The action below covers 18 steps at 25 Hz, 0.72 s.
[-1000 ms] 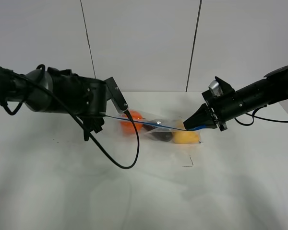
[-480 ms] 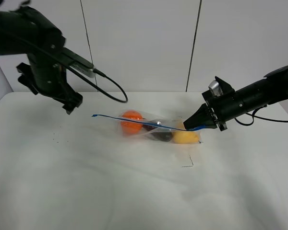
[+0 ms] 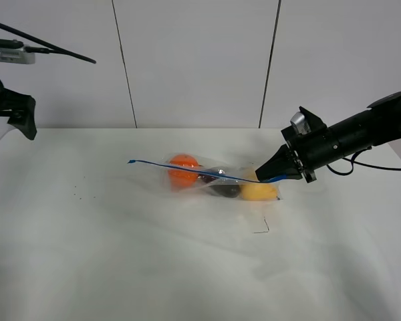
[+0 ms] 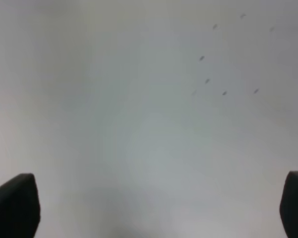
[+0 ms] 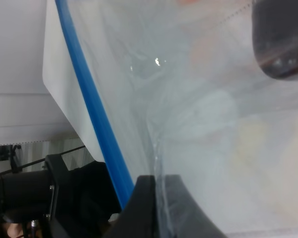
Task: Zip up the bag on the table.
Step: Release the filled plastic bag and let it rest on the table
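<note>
The clear bag [image 3: 214,179] lies on the white table [image 3: 120,254], with orange [image 3: 182,167], dark purple [image 3: 225,189] and yellow [image 3: 257,192] fruit inside. Its blue zipper strip [image 3: 187,170] runs along the top edge. My right gripper [image 3: 271,176] is shut on the strip's right end. The right wrist view shows its jaws [image 5: 156,198] pinched on the plastic beside the blue strip [image 5: 89,109]. My left arm [image 3: 13,103] is high at the far left, away from the bag. My left gripper [image 4: 154,208] is open and empty over bare table.
A small dark wire-like scrap [image 3: 260,227] lies in front of the bag. Tiny dark specks [image 3: 80,194] dot the table at the left and show in the left wrist view [image 4: 207,81]. A panelled wall stands behind the table.
My left gripper has swung up and far to the left. The bag and my right gripper have stayed put.
</note>
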{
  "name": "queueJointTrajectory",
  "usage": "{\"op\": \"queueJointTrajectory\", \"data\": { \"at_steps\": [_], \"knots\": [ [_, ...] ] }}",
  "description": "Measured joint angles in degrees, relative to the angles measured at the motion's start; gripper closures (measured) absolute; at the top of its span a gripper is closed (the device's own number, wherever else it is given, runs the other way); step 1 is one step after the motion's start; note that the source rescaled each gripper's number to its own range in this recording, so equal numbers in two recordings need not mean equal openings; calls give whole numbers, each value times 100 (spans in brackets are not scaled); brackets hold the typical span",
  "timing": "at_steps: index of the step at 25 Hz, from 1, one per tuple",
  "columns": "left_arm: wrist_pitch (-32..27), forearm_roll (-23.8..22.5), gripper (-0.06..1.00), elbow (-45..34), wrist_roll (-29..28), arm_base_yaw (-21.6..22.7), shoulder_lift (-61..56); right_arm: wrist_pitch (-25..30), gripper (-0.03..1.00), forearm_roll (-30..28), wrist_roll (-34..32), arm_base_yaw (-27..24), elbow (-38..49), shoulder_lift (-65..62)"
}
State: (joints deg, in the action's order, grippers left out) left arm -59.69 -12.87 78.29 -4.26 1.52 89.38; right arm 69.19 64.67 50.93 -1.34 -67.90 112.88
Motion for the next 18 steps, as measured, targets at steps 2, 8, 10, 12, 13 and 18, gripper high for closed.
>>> {"op": "queueJointTrajectory", "data": {
  "at_steps": [2,8,10,12,13,18],
  "knots": [
    [10,13,-6,-242,42,108,-275,0,97,0,6,0,0,0],
    [319,69,-6,-1309,181,142,-1315,0,97,0,40,0,0,0],
    [425,90,-6,-1707,181,142,-1658,0,97,0,40,0,0,0],
    [486,124,-6,-2025,181,142,-2011,0,97,0,40,0,0,0],
    [494,138,-6,-2176,181,142,-2212,0,97,0,40,0,0,0],
    [500,275,-6,-2802,181,142,-3282,0,97,0,41,0,0,0]
  ]
}}
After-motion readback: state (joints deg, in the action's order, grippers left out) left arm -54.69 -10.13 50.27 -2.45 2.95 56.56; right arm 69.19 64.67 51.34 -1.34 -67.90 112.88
